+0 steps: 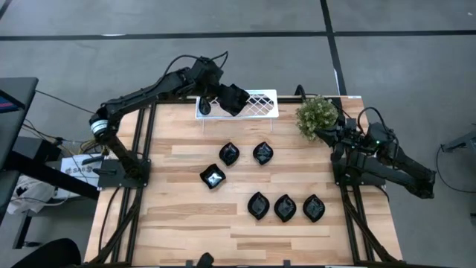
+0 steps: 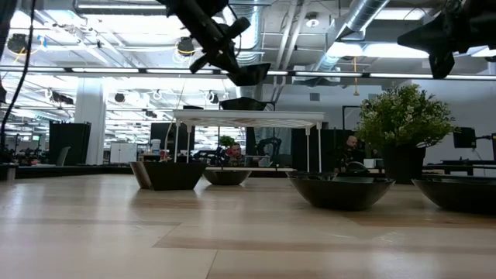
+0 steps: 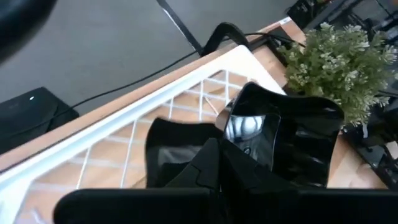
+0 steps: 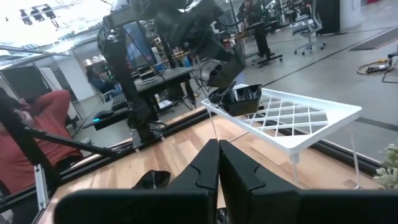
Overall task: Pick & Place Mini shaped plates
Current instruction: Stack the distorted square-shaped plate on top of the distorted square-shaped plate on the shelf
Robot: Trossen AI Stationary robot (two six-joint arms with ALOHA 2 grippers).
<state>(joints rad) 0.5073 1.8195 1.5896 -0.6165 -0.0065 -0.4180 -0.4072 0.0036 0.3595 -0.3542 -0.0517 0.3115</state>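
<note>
My left gripper (image 1: 232,97) is over the white lattice tray (image 1: 260,104) at the far edge, shut on a glossy black rounded-square mini plate (image 3: 292,134). Below it, a second black plate (image 3: 171,149) rests flat on the lattice, showing in the low view as the plate on the tray (image 2: 244,103). A small dark dish (image 1: 204,106) lies at the tray's left end. Several more black plates sit on the table, among them three (image 1: 229,154) (image 1: 213,177) (image 1: 285,208). My right gripper (image 4: 218,146) is shut on nothing and waits at the table's right edge. My left gripper holds the rounded-square plate by its rim (image 3: 239,134), pinched between the two fingers, which slant down from the table's left. The exact spot is lost, dark on dark. The plate (image 2: 249,74) is tilted and lifted clear above the tray.
A green potted plant (image 1: 318,115) stands just right of the tray, close to my right arm. The tray stands on thin legs (image 2: 308,147) above the tabletop. Bare wood lies along the near edge (image 1: 186,238) and the left side. A person in red (image 4: 37,124) sits beyond the table.
</note>
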